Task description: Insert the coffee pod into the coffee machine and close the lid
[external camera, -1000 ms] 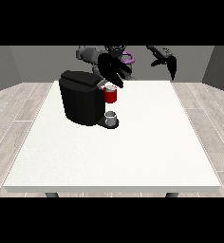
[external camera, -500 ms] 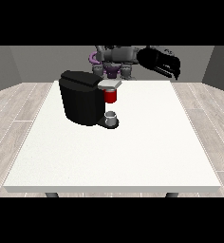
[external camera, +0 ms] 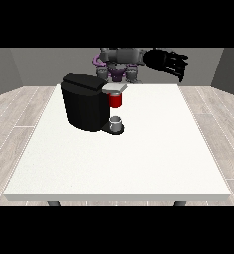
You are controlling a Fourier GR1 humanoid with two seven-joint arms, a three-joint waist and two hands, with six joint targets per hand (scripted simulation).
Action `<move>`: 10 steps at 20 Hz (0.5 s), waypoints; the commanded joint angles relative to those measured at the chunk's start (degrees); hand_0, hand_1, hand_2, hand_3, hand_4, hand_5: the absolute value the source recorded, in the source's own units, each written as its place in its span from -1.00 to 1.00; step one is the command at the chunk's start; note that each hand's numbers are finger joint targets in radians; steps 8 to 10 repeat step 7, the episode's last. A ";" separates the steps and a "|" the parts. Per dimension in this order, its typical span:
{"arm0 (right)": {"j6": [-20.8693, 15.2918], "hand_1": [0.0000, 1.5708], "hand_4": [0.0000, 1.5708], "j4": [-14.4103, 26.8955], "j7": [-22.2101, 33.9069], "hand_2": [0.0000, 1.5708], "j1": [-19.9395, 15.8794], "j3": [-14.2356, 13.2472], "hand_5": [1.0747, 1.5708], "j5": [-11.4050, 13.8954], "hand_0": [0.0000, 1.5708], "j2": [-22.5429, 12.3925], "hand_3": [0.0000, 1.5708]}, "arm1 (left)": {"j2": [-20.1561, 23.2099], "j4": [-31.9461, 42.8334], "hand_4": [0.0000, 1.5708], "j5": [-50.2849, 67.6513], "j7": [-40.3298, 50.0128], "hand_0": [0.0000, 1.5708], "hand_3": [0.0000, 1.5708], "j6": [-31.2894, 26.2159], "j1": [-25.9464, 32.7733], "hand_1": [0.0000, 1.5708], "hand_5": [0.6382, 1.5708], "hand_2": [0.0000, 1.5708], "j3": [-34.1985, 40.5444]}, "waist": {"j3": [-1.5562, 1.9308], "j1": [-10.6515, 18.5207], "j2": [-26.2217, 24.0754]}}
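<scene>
The black coffee machine stands on the white table, left of the middle. At its front a flat grey lid lies level over a red part; I cannot tell whether this is the pod. Below it a small grey cup sits on the machine's base. The hand at the view's right is raised in the air above the table's far right edge, away from the machine, its fingers hanging relaxed and holding nothing. The other hand does not show.
The robot's grey and purple torso stands behind the table's far edge, just behind the machine. Wooden floor surrounds the table on both sides.
The hand that hovered over the machine's lid a second ago has swung across to the view's right. The hand that was at the view's right no longer shows.
</scene>
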 commanded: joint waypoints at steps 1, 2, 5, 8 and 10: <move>0.20 -1.00 -1.00 -0.71 -2.79 -1.00 2.18 2.60 1.00 -0.26 -1.00 4.83 -1.00 | 1.75 1.82 -0.66 2.27 -0.95 -1.00 -1.00 -1.05 3.08 -1.00 1.00 -1.00 3.02 | -0.04 -3.43 -3.63; -0.34 -1.00 -0.78 -2.04 -6.72 -1.00 5.45 3.42 1.00 -0.60 -1.00 7.02 -1.00 | 0.45 1.21 -0.66 0.30 -2.64 -1.00 -1.00 0.83 6.00 -1.00 1.00 -1.00 1.71 | -0.02 -4.43 -4.18; -0.47 -1.00 -0.76 -2.85 -7.76 -1.00 7.08 6.60 1.00 0.01 -1.00 11.35 -1.00 | 1.50 3.62 -0.66 1.22 -3.56 -1.00 -1.00 1.06 6.80 -1.00 1.00 -1.00 4.02 | -0.03 -8.08 -6.56; 2.70 -1.00 -0.67 -1.42 -12.03 -1.00 9.64 5.62 1.00 -1.56 -1.00 9.40 -1.00 | 1.90 1.69 -0.66 1.26 -2.51 -1.00 -1.00 1.44 8.26 -1.00 1.00 -1.00 4.23 | -0.01 -9.37 -6.99; 2.70 -1.00 -0.67 -1.42 -12.03 -1.00 9.64 5.62 1.00 -1.56 -1.00 9.40 -1.00 | 1.90 1.69 -0.66 1.26 -2.51 -1.00 -1.00 1.44 8.26 -1.00 1.00 -1.00 4.23 | -0.01 -9.37 -6.99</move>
